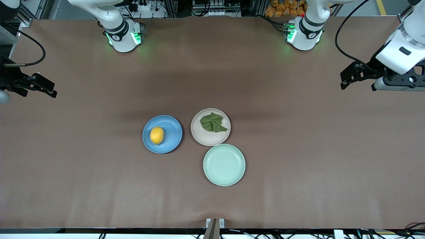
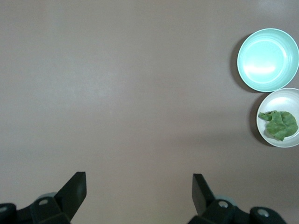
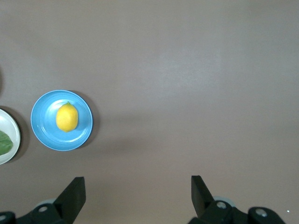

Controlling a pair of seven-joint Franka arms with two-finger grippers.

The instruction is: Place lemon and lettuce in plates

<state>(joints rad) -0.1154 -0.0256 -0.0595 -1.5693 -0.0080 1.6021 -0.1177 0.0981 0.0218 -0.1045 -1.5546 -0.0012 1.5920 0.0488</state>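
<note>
Both sets of jaws stand spread wide with nothing between them, which suits arms that have no more to carry. The left gripper (image 1: 347, 79) hangs over the table's edge at the left arm's end, well apart from the dishes, and the right gripper (image 1: 43, 87) hangs over the edge at the right arm's end; each waits clear of the middle, so neither shadows nor crowds what lies there. From its wrist the left gripper (image 2: 139, 191) looks down on bare brown table (image 1: 298, 186) with two plates off to one side. Near the middle of the surface the lemon (image 1: 156, 135) lies on the blue plate (image 1: 172, 124), a little off its centre toward the right arm's end, resting on its side so it will not roll. Just beside it, the lettuce (image 1: 213, 122) sits crumpled on the beige plate (image 1: 207, 139), up against the part of the rim farther from the front camera. A mint green plate (image 1: 224, 165) lies nearer the front edge, touching or almost touching the beige one, with nothing on it. I judge the job finished.
</note>
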